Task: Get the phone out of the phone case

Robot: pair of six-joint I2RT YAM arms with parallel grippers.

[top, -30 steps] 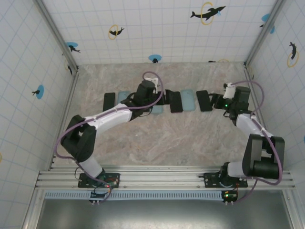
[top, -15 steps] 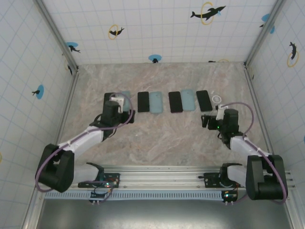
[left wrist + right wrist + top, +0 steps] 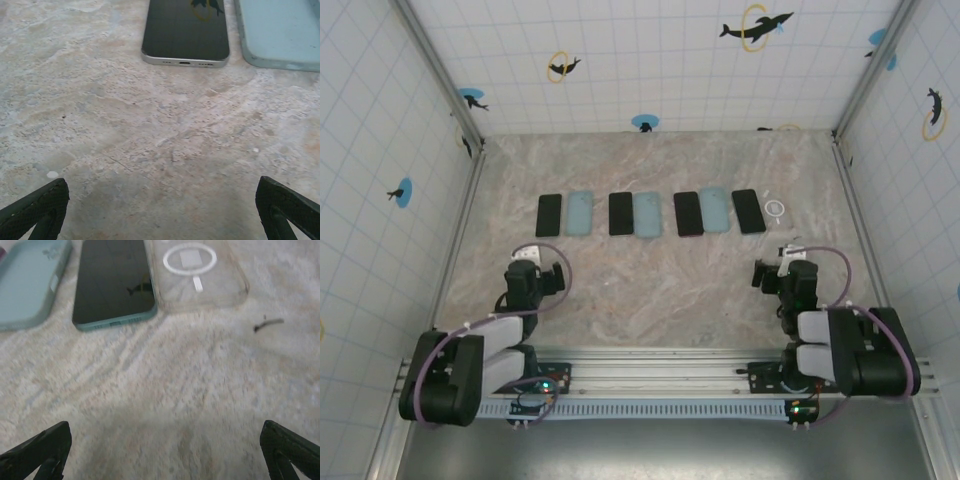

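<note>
At twelve o'clock on the table [image 3: 650,290], I see a row of phones [image 3: 621,213] beside empty cases [image 3: 647,214].
My left gripper [image 3: 525,275] and right gripper [image 3: 783,270] both stand spread wide, holding nothing. The rightmost phone [image 3: 114,282] lies bare at eleven o'clock from the right gripper, with its clear case [image 3: 197,272] just beside it at three o'clock.

A beige, marble-patterned table top [image 3: 660,290] sits inside three white walls ruled with a pale blue grid. The far wall [image 3: 650,70] carries dolphin stickers [image 3: 756,25], some ringed in yellow, some on blue discs. The left wall [image 3: 370,260] and right wall [image 3: 920,200] carry more. Metal posts [image 3: 441,75] stand in the far corners. A grooved metal rail [image 3: 660,372] runs along the near edge. The light is even and the shadows are soft.
</note>
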